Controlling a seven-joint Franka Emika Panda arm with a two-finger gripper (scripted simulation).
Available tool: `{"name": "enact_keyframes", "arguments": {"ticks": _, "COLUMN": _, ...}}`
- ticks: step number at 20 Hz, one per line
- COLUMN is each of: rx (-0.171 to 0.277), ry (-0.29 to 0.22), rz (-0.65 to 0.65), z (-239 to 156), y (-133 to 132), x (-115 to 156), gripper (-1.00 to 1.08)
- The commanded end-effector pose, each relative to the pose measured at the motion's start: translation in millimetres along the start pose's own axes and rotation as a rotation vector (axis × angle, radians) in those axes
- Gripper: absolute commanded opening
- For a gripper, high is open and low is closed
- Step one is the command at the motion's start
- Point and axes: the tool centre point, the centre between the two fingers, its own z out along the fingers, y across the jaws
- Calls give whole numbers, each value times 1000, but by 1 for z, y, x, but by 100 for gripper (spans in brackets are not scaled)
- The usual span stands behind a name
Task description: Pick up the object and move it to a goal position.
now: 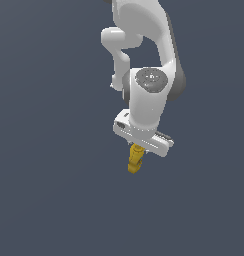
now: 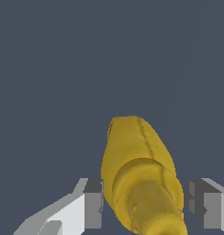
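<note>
The object (image 1: 135,161) is a small mustard-yellow knobbly piece that hangs lengthwise just under the white gripper (image 1: 137,150) in the exterior view. In the wrist view the object (image 2: 139,165) fills the gap between the two fingers. The grey pad of one finger (image 2: 92,204) touches one side of it and the other finger (image 2: 203,204) sits against the opposite side. The gripper (image 2: 148,204) is shut on the object's thicker end, and the narrower end points away from the wrist. The fingertips are mostly hidden in the exterior view.
A plain dark grey-blue ground (image 1: 54,200) surrounds the arm in both views. The white arm (image 1: 149,100) rises above the gripper toward the top of the exterior view. No goal marker shows.
</note>
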Motion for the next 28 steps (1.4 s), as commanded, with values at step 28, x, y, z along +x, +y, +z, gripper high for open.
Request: {"name": "enact_keyframes", "arguments": {"ticks": 28, "rx": 0, "ry": 0, "rz": -1, "z": -58, "y": 27, "x": -89, "gripper": -100}}
